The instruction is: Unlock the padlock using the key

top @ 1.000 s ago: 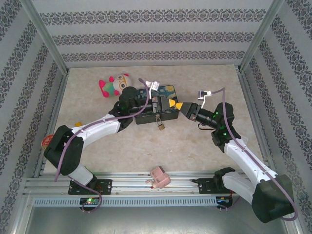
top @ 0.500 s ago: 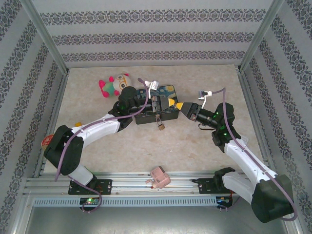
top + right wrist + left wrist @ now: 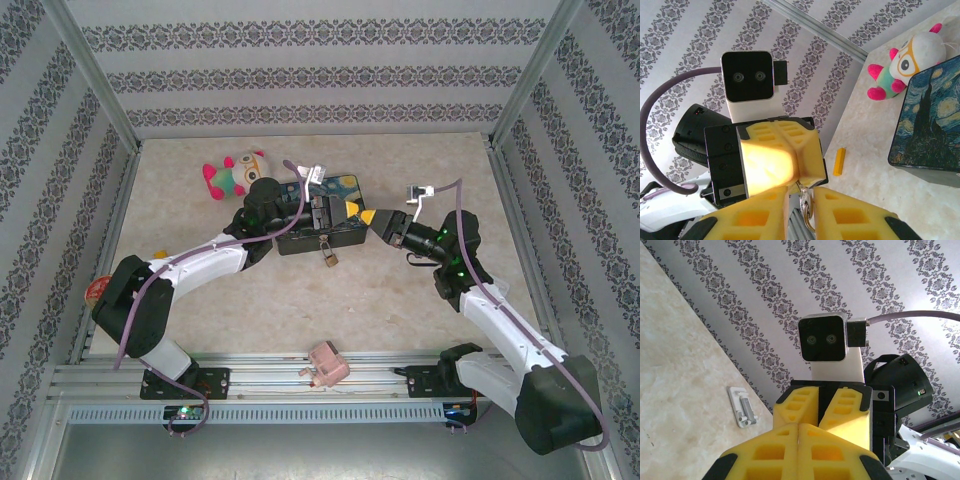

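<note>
Top view, frame centre: the padlock hangs on the tin box's lower face, below and left of the meeting tips. The left gripper is closed. The right gripper stands narrowly parted. In the right wrist view, bottom centre, the key sits in that gap; whether it is gripped cannot be told.

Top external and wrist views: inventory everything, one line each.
brass-coloured padlock: 1, brass, silver shackle, box's near face
painted tin box: 1, dark blue, table centre
plush toy: 1, white-pink-green, far-left of box
pink blocky object: 1, pink, near rail
small yellow block: 1, yellow, table by wall
white clip: 1, white, table by wall
silver metal ring: 1, silver, between right fingers
left fingers: 2, yellow, shut, over box
right fingers: 2, yellow, facing left fingers
</note>
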